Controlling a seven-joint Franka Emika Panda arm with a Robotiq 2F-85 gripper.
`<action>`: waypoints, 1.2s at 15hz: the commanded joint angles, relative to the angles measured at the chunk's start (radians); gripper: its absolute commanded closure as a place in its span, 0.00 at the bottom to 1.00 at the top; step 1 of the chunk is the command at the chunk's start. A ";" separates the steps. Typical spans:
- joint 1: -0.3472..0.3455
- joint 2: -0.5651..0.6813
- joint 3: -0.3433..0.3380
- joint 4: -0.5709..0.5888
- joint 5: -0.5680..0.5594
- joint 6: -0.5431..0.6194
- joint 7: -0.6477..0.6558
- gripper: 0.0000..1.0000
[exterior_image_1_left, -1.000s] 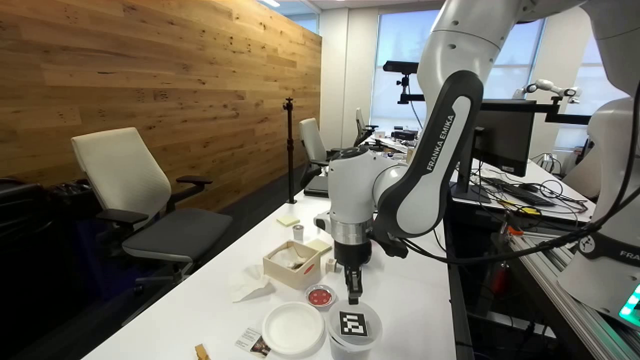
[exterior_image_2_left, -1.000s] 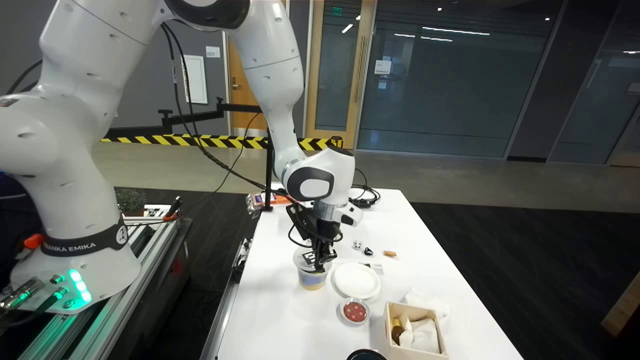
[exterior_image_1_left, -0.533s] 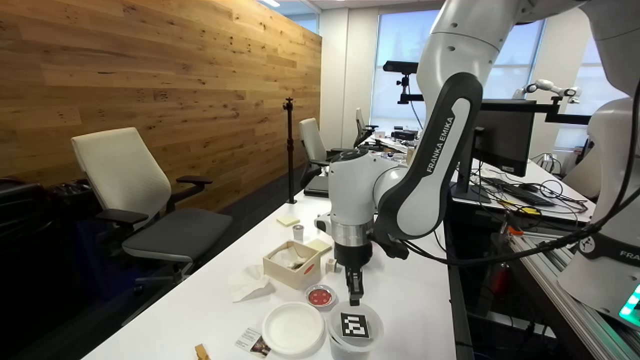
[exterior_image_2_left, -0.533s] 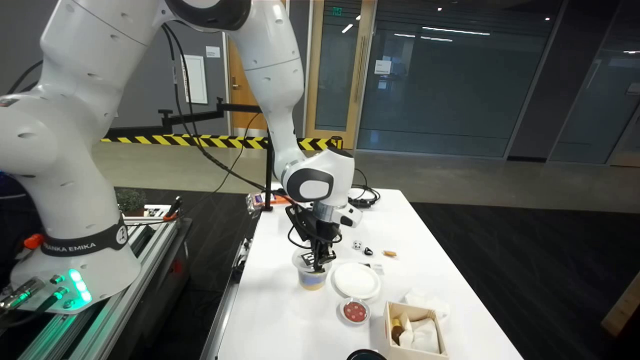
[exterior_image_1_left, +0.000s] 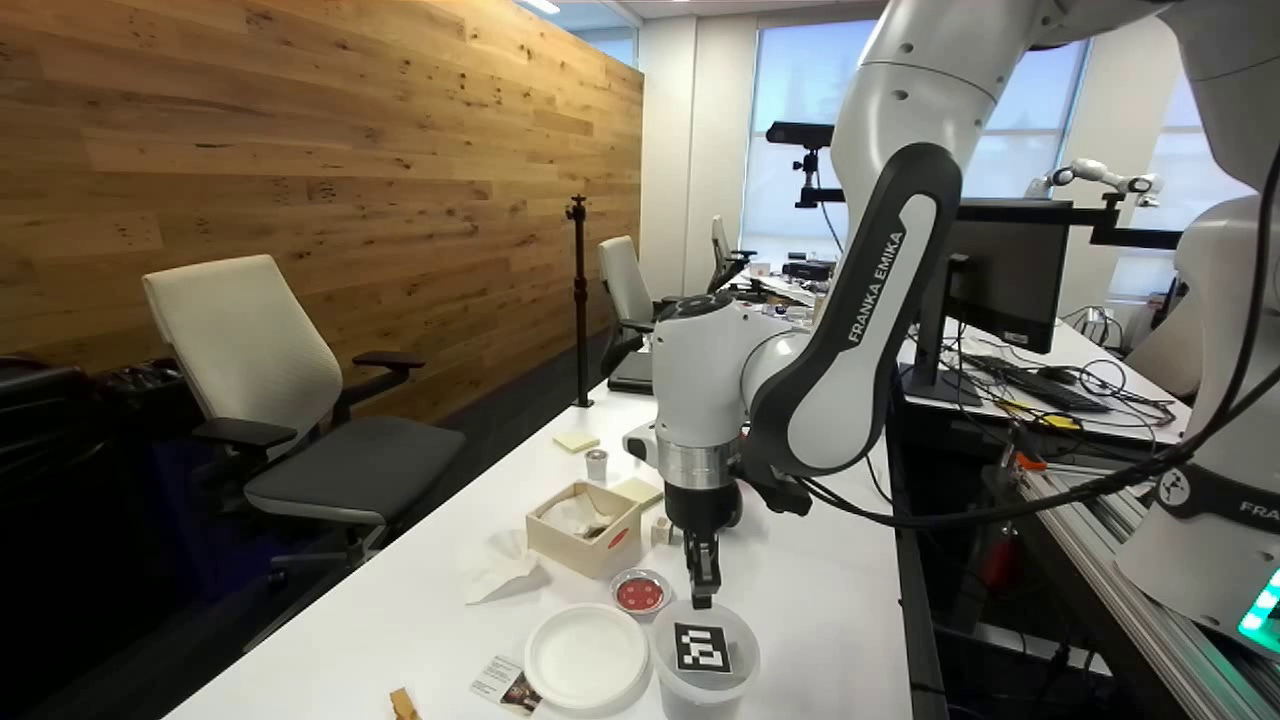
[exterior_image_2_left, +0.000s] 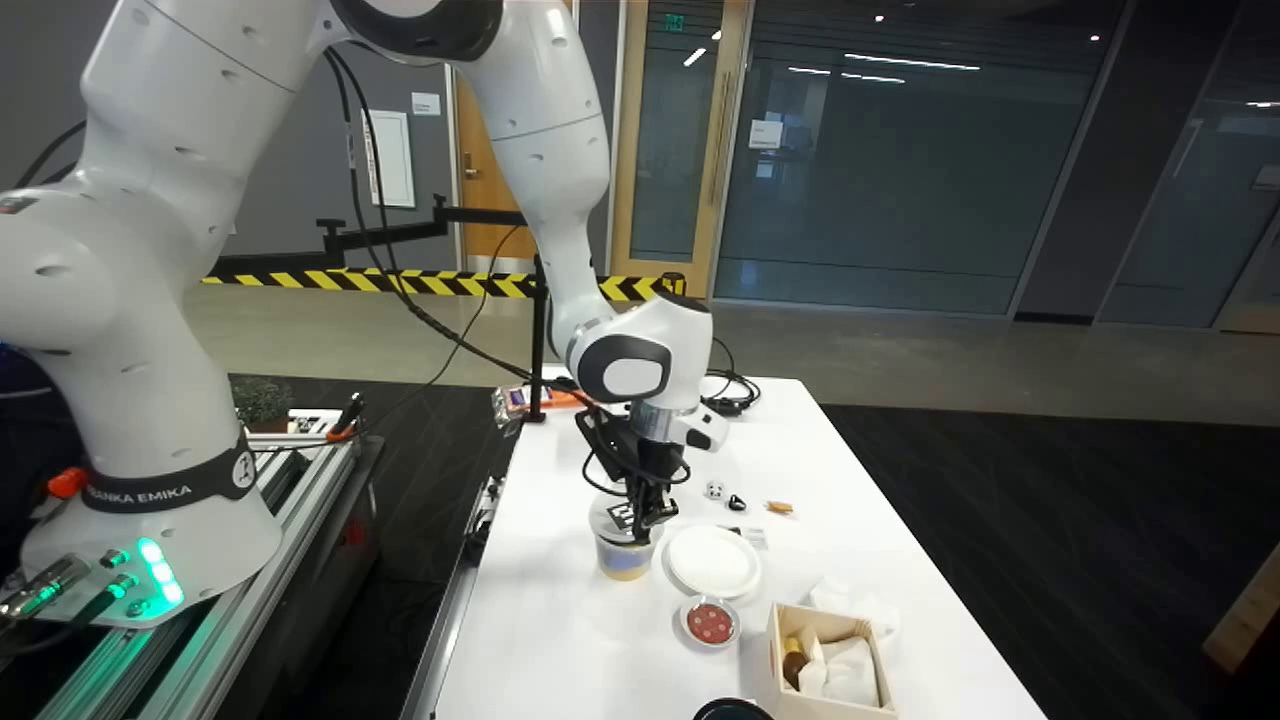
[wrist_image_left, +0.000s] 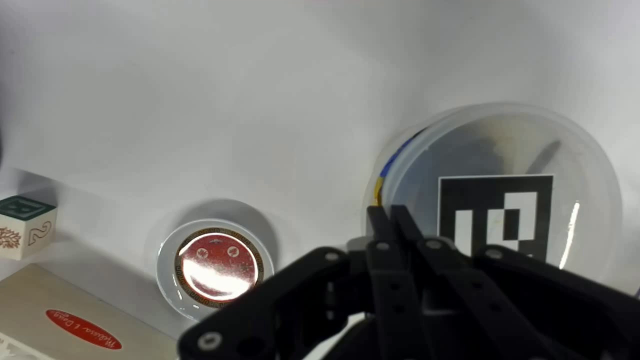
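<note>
In the wrist view, the gripper (wrist_image_left: 389, 212), its 2 fingers pressed together, overlaps the left edge of the marker-topped translucent tub (wrist_image_left: 515, 145) at right, with a red-centred dish (wrist_image_left: 218, 267) at lower left.

Wooden wall (exterior_image_1_left: 350, 180), chair (exterior_image_1_left: 350, 462), seemingly carpeted floor (exterior_image_2_left: 1060, 530)

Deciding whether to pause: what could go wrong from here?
Slip or tilt: the gripper appears closed on the translucent lid only at its edge, so the lid could sag or drop.
Knock: the white plate and red-centred dish sit close to the tub, so a low sideways move might hit either.
</note>
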 joint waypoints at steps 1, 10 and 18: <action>-0.019 0.007 0.011 0.018 -0.021 -0.022 -0.015 0.99; -0.021 0.012 0.012 0.017 -0.019 -0.022 -0.017 0.99; -0.024 0.021 0.016 0.025 -0.015 -0.034 -0.017 0.64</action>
